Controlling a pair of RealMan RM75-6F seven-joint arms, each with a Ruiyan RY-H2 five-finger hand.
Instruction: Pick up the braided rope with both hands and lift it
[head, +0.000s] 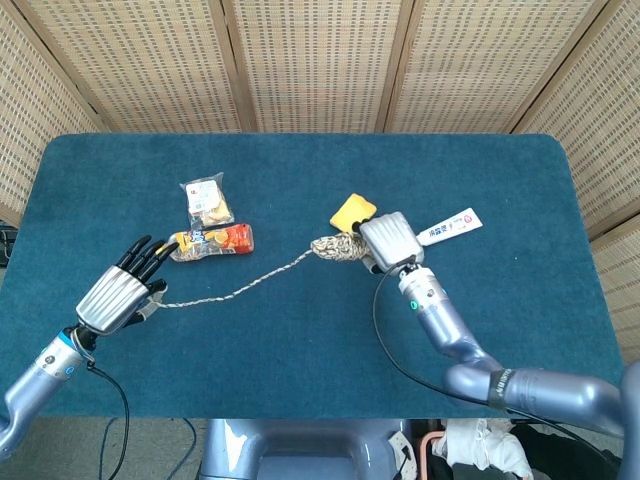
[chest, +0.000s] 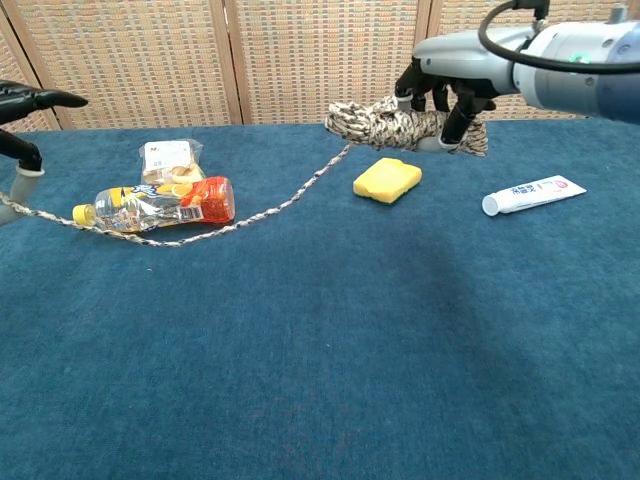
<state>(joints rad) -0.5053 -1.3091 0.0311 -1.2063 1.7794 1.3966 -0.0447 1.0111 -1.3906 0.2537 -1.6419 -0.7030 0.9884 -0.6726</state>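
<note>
Braided rope (head: 258, 283), speckled white and dark, thin along its run, thick bundled at one end, slung above the table (head: 300, 380) from near left edge toward centre. Bundle gripped in right hand (chest: 455, 75); thin end pinched by left hand (head: 115, 297), other fingers spread.

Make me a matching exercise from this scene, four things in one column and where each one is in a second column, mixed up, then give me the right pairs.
Things:
1. braided rope
2. yellow sponge
3. toothpaste tube
4. plastic bottle

Places:
A. lying on the table at the far right
B. on the table below the right hand
C. on its side, just in front of the snack packet
D. bundled end held up in the right hand, thin end in the left hand

Pairs: 1-D, 2-B, 3-A, 4-C
</note>
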